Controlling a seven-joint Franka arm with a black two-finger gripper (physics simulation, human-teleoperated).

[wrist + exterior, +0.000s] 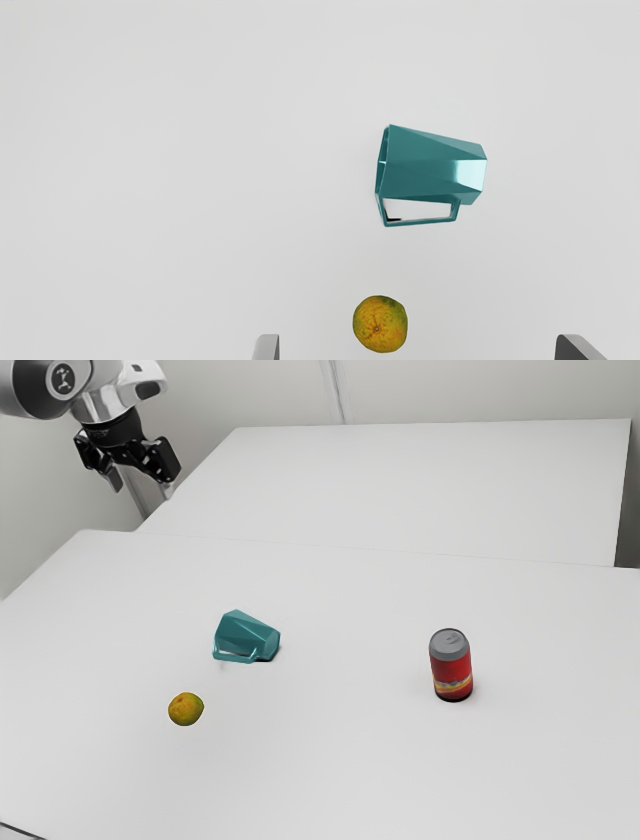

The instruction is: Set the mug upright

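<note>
Exterior view, near to far: orange fruit (185, 709) on the counter (330, 770), nearest. Red can (451, 666) upright on its base, off toward the exterior view's right. Mug (245, 637) just beyond the fruit, lying on its side, mouth toward the exterior view's left, handle (420, 222) out on the fruit's side; flat facets plus handle probably stop it rolling. Not upright, so task looks unstarted. Farthest, claw (141, 485): released, fingers (266, 347) wide apart, grasping nothing. Arm (105, 402) held high, hand pointing down, likely for clearance before an approach.
</note>
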